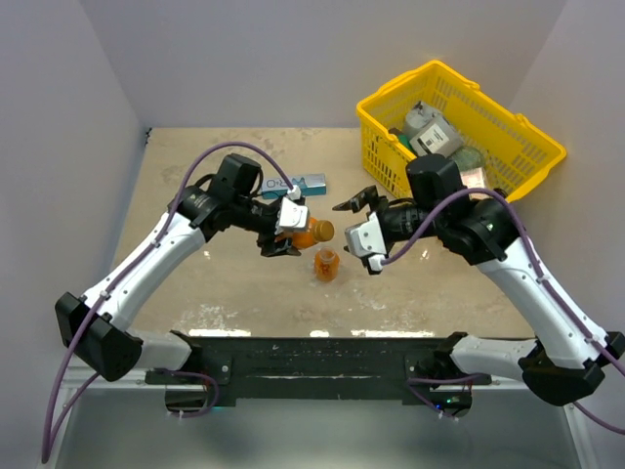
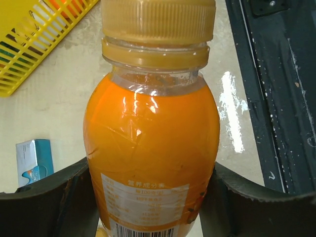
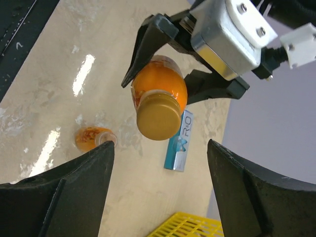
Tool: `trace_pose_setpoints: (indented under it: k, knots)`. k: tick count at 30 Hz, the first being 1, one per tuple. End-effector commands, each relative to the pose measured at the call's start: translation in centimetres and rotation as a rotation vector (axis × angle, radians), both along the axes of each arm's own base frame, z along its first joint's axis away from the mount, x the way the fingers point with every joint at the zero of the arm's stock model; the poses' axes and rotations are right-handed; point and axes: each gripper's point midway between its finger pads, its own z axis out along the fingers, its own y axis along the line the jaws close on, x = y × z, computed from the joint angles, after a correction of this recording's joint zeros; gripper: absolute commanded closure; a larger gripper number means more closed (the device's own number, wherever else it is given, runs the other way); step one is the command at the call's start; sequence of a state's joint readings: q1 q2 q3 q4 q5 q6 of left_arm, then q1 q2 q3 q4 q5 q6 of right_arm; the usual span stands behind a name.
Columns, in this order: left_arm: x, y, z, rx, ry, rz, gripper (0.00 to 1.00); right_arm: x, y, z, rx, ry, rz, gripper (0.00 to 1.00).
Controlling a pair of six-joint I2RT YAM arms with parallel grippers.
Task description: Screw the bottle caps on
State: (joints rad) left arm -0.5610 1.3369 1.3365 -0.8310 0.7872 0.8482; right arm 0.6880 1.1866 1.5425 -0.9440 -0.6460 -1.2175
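Here the left gripper (image 1: 291, 237) clasps one bottle (image 1: 314, 232) sideways, its cap (image 3: 157, 120) on.
Probably it offers the cap toward the right gripper (image 1: 354, 233), which stands released and empty; the second bottle (image 1: 326, 262) waits on the table (image 1: 195, 283) between them.

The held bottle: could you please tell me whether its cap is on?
On: a cap covers the neck of the bottle in the left gripper; how tight, cannot tell.
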Motion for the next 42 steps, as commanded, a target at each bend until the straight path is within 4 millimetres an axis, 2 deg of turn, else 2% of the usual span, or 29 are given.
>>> trace_pose_setpoints:
  k: [1, 12, 16, 19, 25, 29, 37, 42]
  knots:
    - [-1.1, -0.3, 2.6, -0.061, -0.002, -0.038, 1.0, -1.2, 0.1, 0.4, -0.036, -0.126, 0.081, 0.22]
    - [-1.4, -0.2, 2.9, -0.058, 0.005, -0.05, 1.0, -0.2, 2.7, 1.0, 0.015, -0.155, 0.05, 0.26]
    - [-1.5, -0.1, 2.8, -0.046, 0.006, -0.058, 1.0, -0.4, 3.3, 1.4, 0.032, -0.165, 0.062, 0.28]
    - [-1.6, -0.1, 2.7, -0.04, 0.005, -0.063, 1.0, -0.7, 3.5, 0.8, 0.013, -0.176, 0.083, 0.3]
    - [-1.5, -0.2, 2.6, -0.041, 0.004, -0.065, 1.0, -1.1, 4.1, 0.4, 0.001, -0.185, 0.115, 0.37]
    - [-1.5, -0.1, 2.7, -0.04, -0.001, -0.067, 1.0, -1.1, 4.3, -0.3, -0.028, -0.184, 0.127, 0.46]
    - [-1.4, -0.1, 2.8, -0.038, -0.023, -0.075, 1.0, -1.0, 4.6, -1.2, -0.052, -0.181, 0.142, 0.52]
    - [-1.0, 0.1, 2.8, -0.029, -0.041, -0.065, 1.0, -0.8, 4.8, -1.5, -0.052, -0.138, 0.121, 0.69]
